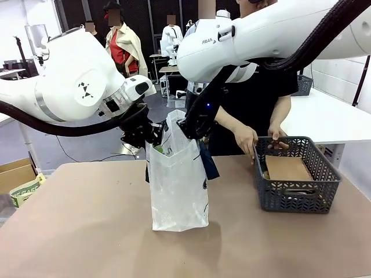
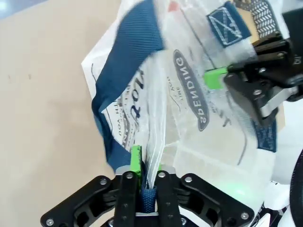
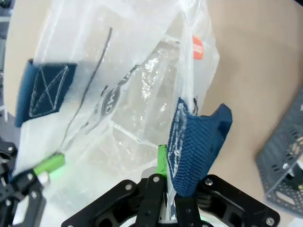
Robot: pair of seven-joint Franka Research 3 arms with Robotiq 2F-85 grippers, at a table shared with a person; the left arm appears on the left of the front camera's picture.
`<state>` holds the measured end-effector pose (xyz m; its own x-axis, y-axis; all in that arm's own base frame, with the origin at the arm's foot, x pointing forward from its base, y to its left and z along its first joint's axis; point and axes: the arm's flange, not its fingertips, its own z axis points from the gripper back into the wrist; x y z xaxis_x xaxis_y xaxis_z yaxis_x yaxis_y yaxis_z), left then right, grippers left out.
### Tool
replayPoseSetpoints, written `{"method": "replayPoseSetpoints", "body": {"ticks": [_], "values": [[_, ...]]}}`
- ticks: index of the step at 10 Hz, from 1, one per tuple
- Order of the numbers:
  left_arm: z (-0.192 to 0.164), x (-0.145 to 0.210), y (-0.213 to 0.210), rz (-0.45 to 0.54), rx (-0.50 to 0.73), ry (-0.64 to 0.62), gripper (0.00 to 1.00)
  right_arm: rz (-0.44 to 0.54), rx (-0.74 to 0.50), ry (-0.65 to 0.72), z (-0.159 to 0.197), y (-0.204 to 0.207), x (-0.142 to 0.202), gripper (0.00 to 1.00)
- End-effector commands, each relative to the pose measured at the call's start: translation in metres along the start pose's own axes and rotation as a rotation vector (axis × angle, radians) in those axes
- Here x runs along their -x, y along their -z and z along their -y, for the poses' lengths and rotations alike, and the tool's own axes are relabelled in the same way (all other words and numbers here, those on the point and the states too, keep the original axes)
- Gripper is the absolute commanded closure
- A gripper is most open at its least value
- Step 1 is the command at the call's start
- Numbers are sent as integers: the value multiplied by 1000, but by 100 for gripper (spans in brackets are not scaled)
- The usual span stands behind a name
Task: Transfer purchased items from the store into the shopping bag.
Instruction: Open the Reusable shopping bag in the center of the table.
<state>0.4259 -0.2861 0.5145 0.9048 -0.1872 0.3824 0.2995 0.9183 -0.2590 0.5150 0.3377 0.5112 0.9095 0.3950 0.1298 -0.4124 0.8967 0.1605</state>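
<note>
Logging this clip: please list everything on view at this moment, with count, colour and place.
shopping bag: one, translucent white with navy straps, upright mid-table.
basket: one, dark grey lattice, on the table's right side.
flat card piece: one, brown, inside the basket.
table: one, brown top.
cardboard box: one, brown, low at far left.
person's hands: two, at the basket's far rim.
left gripper: one, black with green pads, shut on the bag's rim.
right gripper: one, same colours, shut on the opposite rim.

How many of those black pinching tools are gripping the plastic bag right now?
2. The left tool is shut on the left rim of the shopping bag; the right tool is shut on the opposite rim, beside a blue strap.
</note>
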Motion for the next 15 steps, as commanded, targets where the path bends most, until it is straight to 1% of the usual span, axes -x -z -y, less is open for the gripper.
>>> {"method": "replayPoseSetpoints", "body": {"ticks": [1,2,5,6,7,9,10,12,13,15], "values": [[-18,7,-1,22,-22,-1,100,8,7,-24,13,-2,20,100],[-23,8,-4,24,-29,-8,100,7,47,-31,20,-5,23,100],[-34,12,-13,54,-85,-35,100,34,92,-42,50,-13,31,100],[-35,13,-16,49,-104,-36,100,43,96,-40,57,-15,31,100],[-36,13,-16,32,-134,-24,100,49,113,-66,63,-17,31,100],[-36,10,-16,-14,-178,13,100,69,132,-91,73,-25,30,100],[-36,8,-15,-23,-191,38,100,61,132,-99,75,-28,29,100],[-34,-1,-13,-11,-197,111,100,64,159,-168,76,-27,32,100],[-35,-9,-13,10,-194,142,100,65,171,-183,76,-25,33,100],[-41,-20,-14,18,-199,197,100,62,186,-202,78,-26,37,100]]}}
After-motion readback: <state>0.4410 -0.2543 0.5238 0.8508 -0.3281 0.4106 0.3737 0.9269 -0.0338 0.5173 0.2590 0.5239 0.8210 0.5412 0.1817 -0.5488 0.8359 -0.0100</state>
